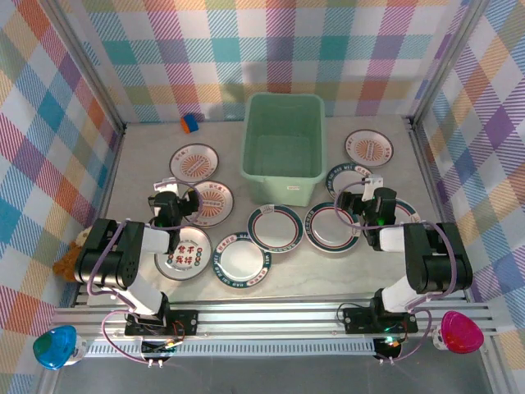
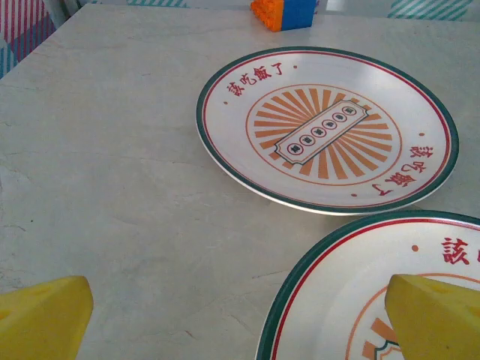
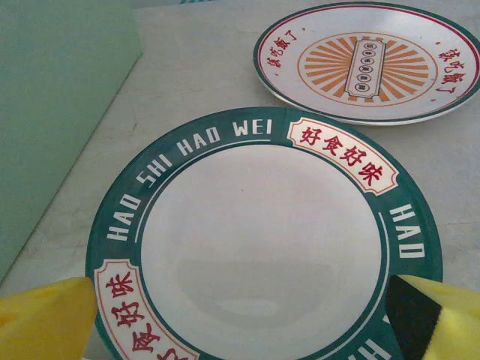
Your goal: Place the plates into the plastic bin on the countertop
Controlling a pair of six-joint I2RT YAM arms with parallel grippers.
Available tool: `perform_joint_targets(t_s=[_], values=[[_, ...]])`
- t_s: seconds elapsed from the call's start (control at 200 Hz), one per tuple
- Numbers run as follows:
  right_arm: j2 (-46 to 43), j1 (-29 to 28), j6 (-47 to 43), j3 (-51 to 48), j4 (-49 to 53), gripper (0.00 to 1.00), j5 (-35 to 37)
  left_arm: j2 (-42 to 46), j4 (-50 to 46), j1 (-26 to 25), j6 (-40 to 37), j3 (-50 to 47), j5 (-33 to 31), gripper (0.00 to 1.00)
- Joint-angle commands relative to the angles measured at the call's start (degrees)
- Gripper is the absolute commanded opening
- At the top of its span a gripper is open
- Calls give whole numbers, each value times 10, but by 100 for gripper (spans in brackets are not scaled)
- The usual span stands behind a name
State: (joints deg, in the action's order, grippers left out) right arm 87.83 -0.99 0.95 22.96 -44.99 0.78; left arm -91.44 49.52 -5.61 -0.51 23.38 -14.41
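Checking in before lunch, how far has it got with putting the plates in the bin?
Done: nothing, the plastic bin is empty. In hand: nothing; the left gripper and right gripper are open, the right hovering above a teal-rimmed plate. To do: all the plates, lying on the countertop.

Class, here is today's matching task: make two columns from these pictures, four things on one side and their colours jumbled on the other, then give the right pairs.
Things
1. plastic bin
2. toy block by the back wall
3. lettered plate in the right wrist view
4. dome at the near right corner

Colours
A. orange and blue
B. pink
C. pale mint green
D. white centre, dark teal rim

Pairs: 1-C, 2-A, 3-D, 4-B
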Motion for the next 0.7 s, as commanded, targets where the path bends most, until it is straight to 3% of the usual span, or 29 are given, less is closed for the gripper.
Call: perform_joint_targets(t_s=[0.0,0.695], values=[[0,5,-4,9,-15,99,-12,10,9,-2,-6,-4,6,100],[1,6,-2,11,-13,99,-16,10,2,5,-1,-1,22,100]])
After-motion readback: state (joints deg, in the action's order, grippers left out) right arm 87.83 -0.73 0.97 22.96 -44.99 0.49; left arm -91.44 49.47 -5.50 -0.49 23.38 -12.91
